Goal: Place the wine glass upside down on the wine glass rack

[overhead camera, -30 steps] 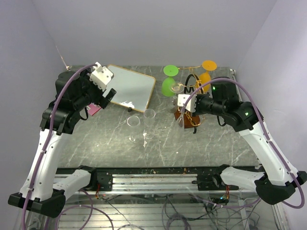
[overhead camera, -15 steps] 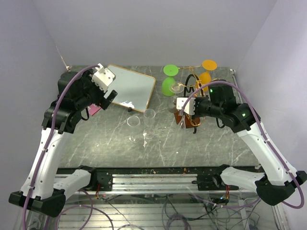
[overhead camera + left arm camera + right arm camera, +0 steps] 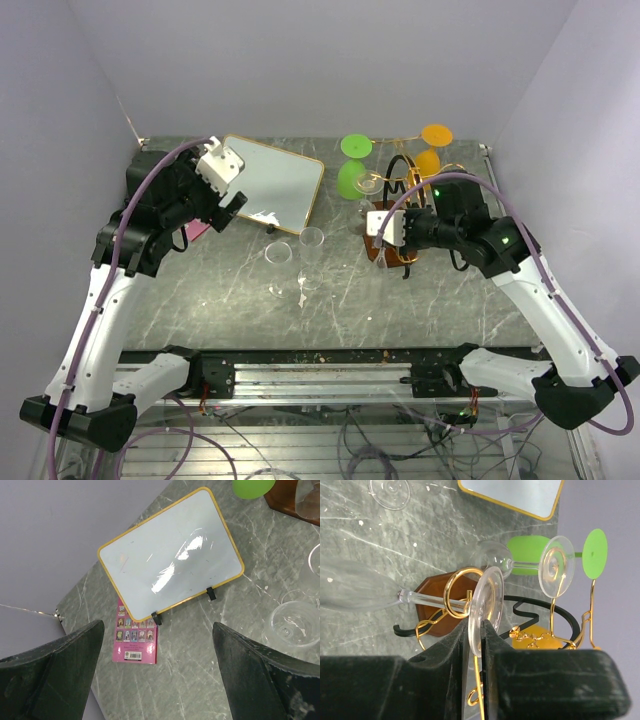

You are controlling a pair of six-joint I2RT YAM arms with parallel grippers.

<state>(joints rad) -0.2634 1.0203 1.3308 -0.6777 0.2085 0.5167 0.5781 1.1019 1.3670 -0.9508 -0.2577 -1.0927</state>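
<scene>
A clear wine glass (image 3: 430, 600) lies level in the right wrist view, its stem through a gold curl (image 3: 451, 592) of the wine glass rack (image 3: 432, 615). Its bowl (image 3: 355, 587) points away from the rack and its foot (image 3: 487, 605) sits edge-on between my right gripper's fingers. My right gripper (image 3: 481, 630) is shut on that foot's rim. From above, my right gripper (image 3: 378, 232) is at the rack's (image 3: 400, 175) near left side. My left gripper (image 3: 232, 205) hangs open and empty over the table's left, far from the rack.
On the rack hang a green glass (image 3: 352, 165), an orange glass (image 3: 432, 150) and another clear glass (image 3: 555, 567). Two clear glasses (image 3: 300, 258) stand mid-table. A gold-framed white board (image 3: 272, 183) lies at the back left, with a pink booklet (image 3: 136, 637) beside it.
My right wrist has come down a little at the rack, still holding the glass's foot. My left arm has drifted slightly right, jaws still wide.
</scene>
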